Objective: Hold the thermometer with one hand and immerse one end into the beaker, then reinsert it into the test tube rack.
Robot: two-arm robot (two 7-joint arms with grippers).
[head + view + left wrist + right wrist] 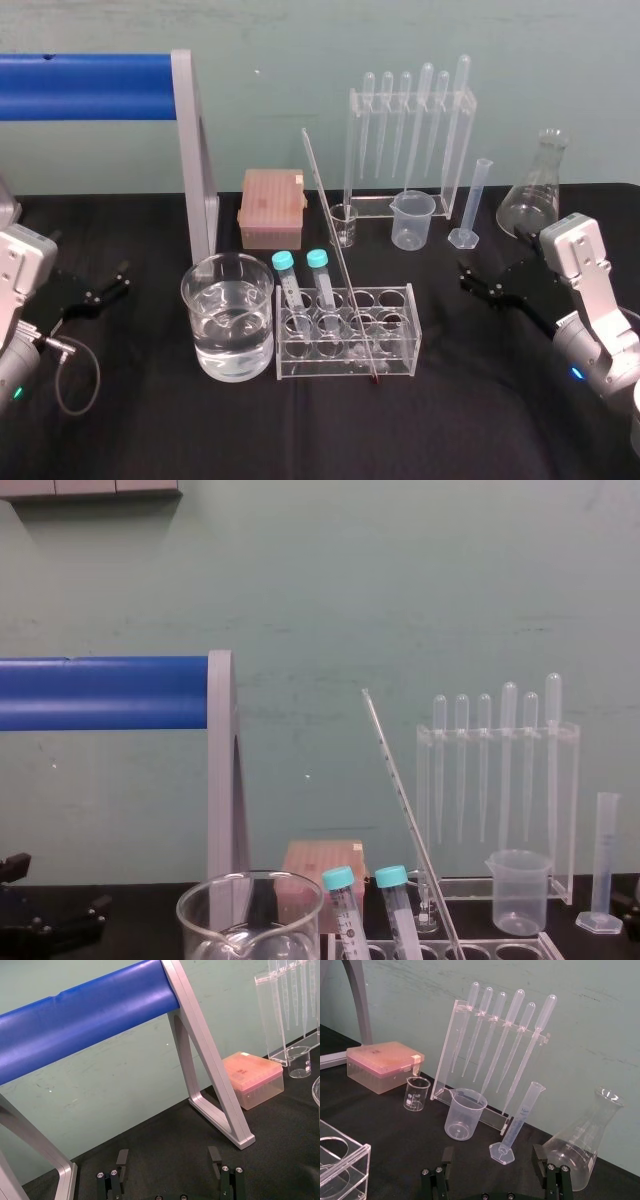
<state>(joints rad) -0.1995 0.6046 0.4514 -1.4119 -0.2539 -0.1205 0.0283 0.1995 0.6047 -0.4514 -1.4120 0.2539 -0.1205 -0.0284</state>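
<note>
The thermometer [335, 245] is a long thin glass rod that leans up and to the left out of the test tube rack [408, 305]; its red tip rests at the rack's front. Two teal-capped tubes [300, 280] stand in the rack's left holes. The beaker [192, 320], wide, clear and part full of water, sits touching the rack's left side. My left gripper [122, 280] rests open at the left of the table, well away from the beaker. On the right my right gripper [468, 280] stands open and empty, a short way from the rack. The chest view shows the thermometer [405, 805] slanting above the tubes.
Behind the rack stand a pipette stand [410, 140], a cloudy plastic beaker [412, 220], a small glass beaker [343, 225], a measuring cylinder [470, 205] and a conical flask [535, 195]. A pink tip box [272, 205] and a grey frame with a blue bar [195, 150] sit at the back left.
</note>
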